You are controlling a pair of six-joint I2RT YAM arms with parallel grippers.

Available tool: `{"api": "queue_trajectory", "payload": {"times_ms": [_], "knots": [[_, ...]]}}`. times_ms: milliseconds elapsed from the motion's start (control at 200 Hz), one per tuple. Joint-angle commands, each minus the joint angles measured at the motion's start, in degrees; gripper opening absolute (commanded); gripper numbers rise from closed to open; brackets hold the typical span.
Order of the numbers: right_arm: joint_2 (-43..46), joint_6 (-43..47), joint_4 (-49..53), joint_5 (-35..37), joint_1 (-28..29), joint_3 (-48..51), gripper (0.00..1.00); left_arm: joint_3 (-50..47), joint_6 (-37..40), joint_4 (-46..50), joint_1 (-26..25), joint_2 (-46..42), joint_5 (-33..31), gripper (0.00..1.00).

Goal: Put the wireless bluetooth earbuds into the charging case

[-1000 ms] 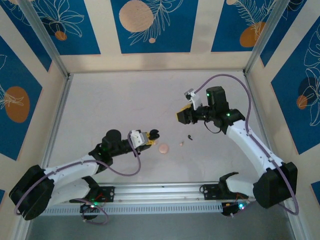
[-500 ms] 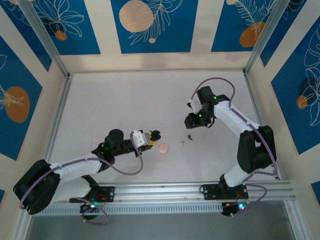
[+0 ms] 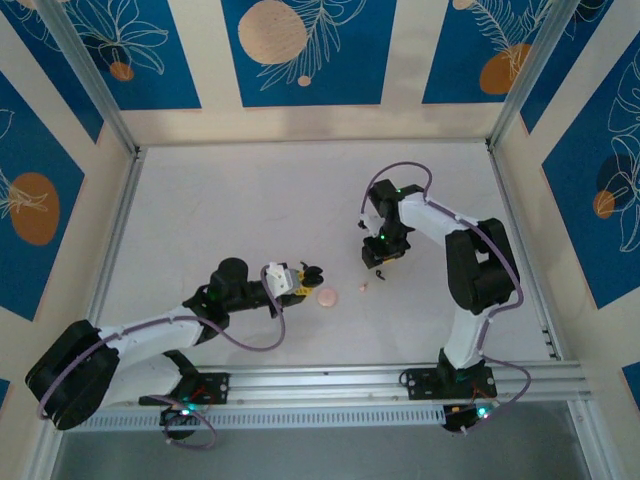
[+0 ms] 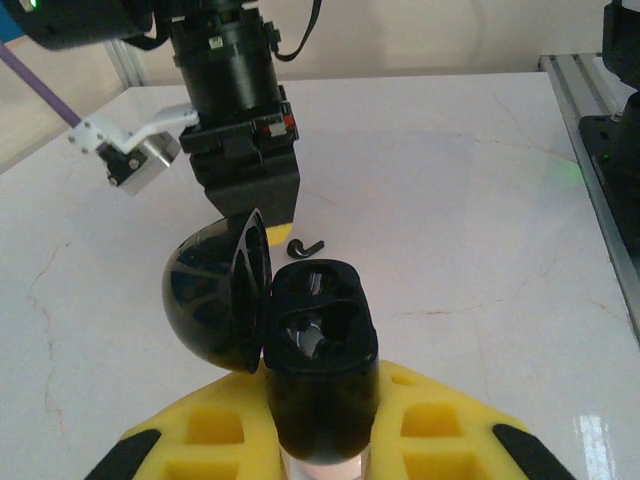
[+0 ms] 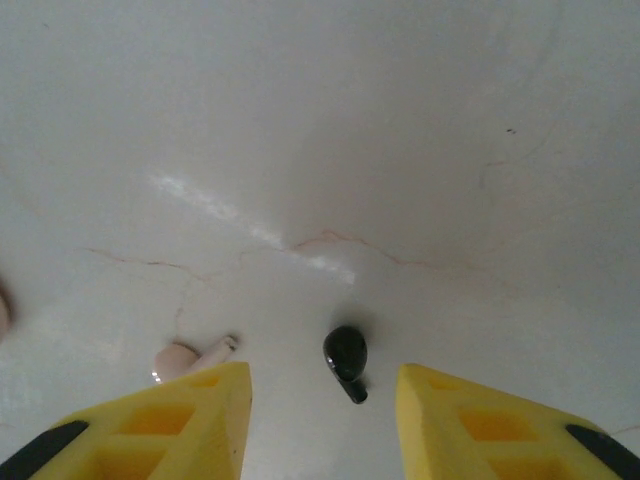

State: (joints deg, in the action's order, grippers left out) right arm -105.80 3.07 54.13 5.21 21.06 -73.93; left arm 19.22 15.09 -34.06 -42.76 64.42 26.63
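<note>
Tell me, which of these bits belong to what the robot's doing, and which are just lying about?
Belongs to the job:
- black earbud
- black charging case, lid open, held by the left gripper
- right gripper, open, pointed down at the black earbud

Just lying about:
- pale pink earbud
- pink round thing, maybe another case, untouched
- metal rail
- blue patterned walls

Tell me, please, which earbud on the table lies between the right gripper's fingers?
The black earbud: it lies in the gap between the right gripper's yellow fingers, while the pale pink earbud sits outside them, beside one finger.
</note>
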Motion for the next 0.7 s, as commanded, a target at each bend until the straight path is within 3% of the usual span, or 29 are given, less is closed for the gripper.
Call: {"api": "queue_trajectory", "payload": {"times_ms": [0, 380, 695], "knots": [[-1.36, 1.5, 3.15, 0.88, 0.3, -1.61, 0.4, 1.96, 0.83, 1.65, 0.22, -1.56, 1.8, 0.16], [-5.66, 2.62, 3.98, 1.47, 1.34, -2.43, 0.38, 3.09, 2.26, 5.24, 0.18, -2.64, 1.49, 0.16], [-6.79, 2.16, 4.05, 1.29, 1.45, -2.61, 0.3, 3.36, 2.32, 5.94, 0.2, -2.61, 1.76, 0.16]]}}
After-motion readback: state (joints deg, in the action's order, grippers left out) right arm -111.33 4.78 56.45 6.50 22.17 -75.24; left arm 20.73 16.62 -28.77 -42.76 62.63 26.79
